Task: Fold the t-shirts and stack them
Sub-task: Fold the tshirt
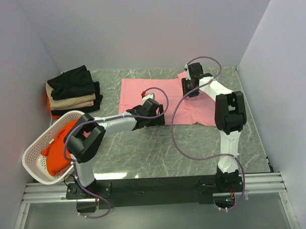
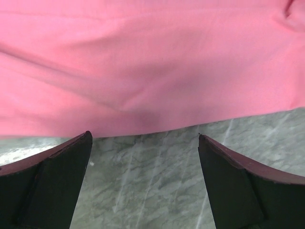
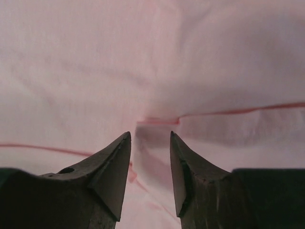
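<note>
A light pink t-shirt lies spread flat on the marble table. My left gripper hovers at its near hem. In the left wrist view that gripper is wide open over bare marble, with the pink t-shirt's hem just ahead of the fingertips. My right gripper is over the shirt's right part. Its fingers stand apart around a small raised crease of pink t-shirt cloth, not clamped on it. Folded t-shirts, black on top of beige, are stacked at the back left.
A white perforated basket at the left near side holds an orange-red shirt. Grey walls enclose the table on the left, back and right. The arms' base rail runs along the near edge.
</note>
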